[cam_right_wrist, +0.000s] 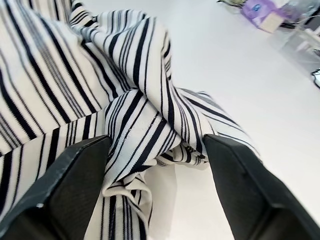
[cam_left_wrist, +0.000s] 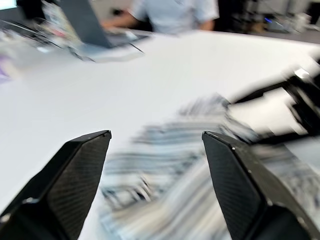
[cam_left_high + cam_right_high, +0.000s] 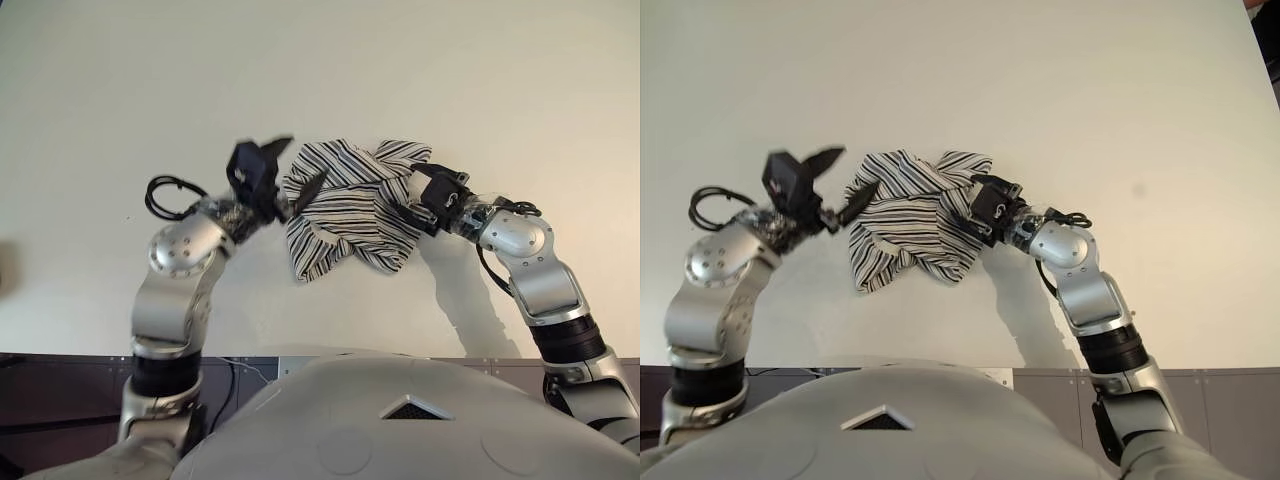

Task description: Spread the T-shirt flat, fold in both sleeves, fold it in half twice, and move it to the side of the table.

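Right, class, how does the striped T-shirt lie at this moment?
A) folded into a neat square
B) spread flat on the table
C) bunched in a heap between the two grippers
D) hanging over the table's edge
C: the T-shirt lies rumpled in a heap on the table, with the left gripper at one side and the right gripper at the other.

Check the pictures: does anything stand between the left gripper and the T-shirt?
Nothing visible does. The left gripper is open and sits right at the left edge of the crumpled T-shirt, with no other object between them on the table.
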